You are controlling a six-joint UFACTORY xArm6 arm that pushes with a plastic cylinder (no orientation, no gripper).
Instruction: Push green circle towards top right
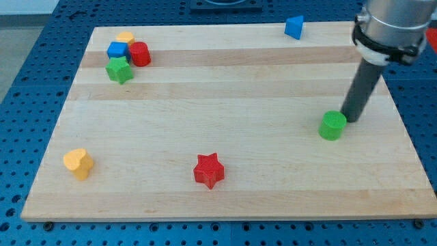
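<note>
The green circle [332,126] is a short green cylinder on the wooden board [225,102], in the right half, a little below mid-height. My tip [351,120] is at the lower end of the dark rod, just to the right of the green circle and slightly above it in the view, touching or nearly touching its edge. The rod comes down from the view's top right.
A blue block [294,27] sits at the top edge. A cluster at the top left holds an orange block [125,37], a blue block [117,50], a red cylinder [140,53] and a green star [119,70]. A red star [209,170] and an orange heart [78,163] lie near the bottom.
</note>
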